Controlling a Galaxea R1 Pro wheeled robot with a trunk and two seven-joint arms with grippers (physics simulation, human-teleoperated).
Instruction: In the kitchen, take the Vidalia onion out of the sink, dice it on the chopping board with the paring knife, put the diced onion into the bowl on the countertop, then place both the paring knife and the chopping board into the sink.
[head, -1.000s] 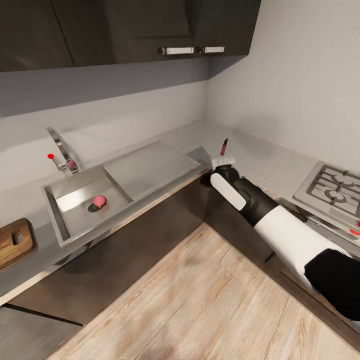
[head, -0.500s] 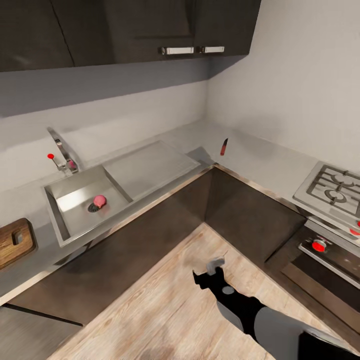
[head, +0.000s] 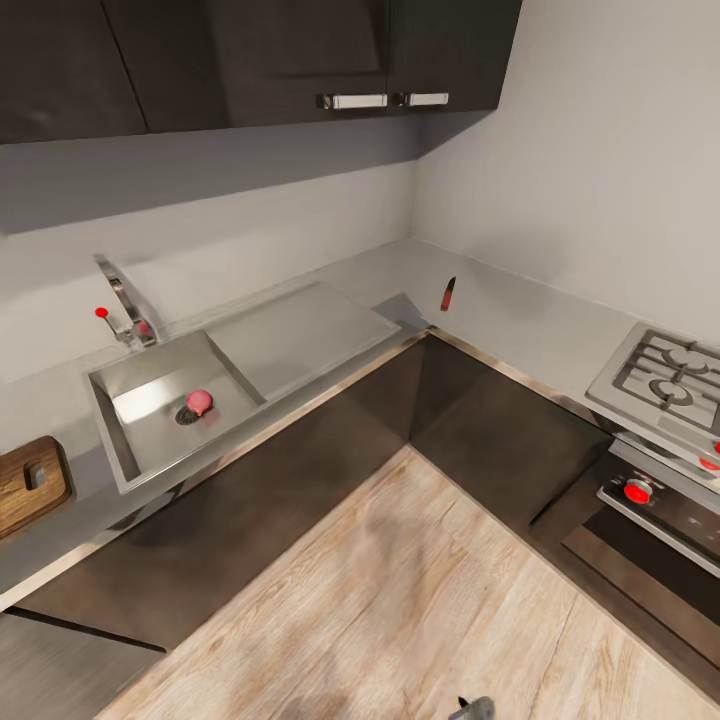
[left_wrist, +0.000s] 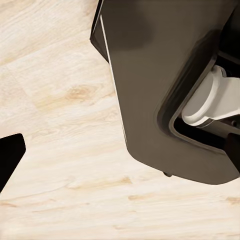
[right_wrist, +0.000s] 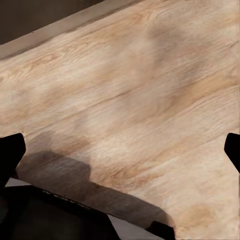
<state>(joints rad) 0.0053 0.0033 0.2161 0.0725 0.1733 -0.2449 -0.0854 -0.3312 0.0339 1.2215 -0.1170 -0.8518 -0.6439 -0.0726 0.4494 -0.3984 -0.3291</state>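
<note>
Chopping board (head: 30, 483): brown, grained wood, rounded corners, slot handle; lay on the grey countertop (head: 560, 335) at far left, partly cut off by the frame edge
Sink (head: 120, 440): rectangular brushed-steel basin with flat drainboard and chrome tap (head: 122, 300)
Vidalia onion (head: 199, 402): small pinkish-red lump, rested in the basin just beside the drain
Paring knife (head: 448, 294): slim, dark red, lay flat on the counter near the corner
Hob (head: 665, 378): steel grate at far right
Right gripper (head: 472, 709): a tip showed low over the pale plank floor; right wrist view showed dark fingertips (right_wrist: 11, 150) set wide apart, nothing between
Left gripper: state could not be told

Risk, judged: the rounded onion might roll on slick steel when pinched; the knife lay flat, so would not topple if nudged
</note>
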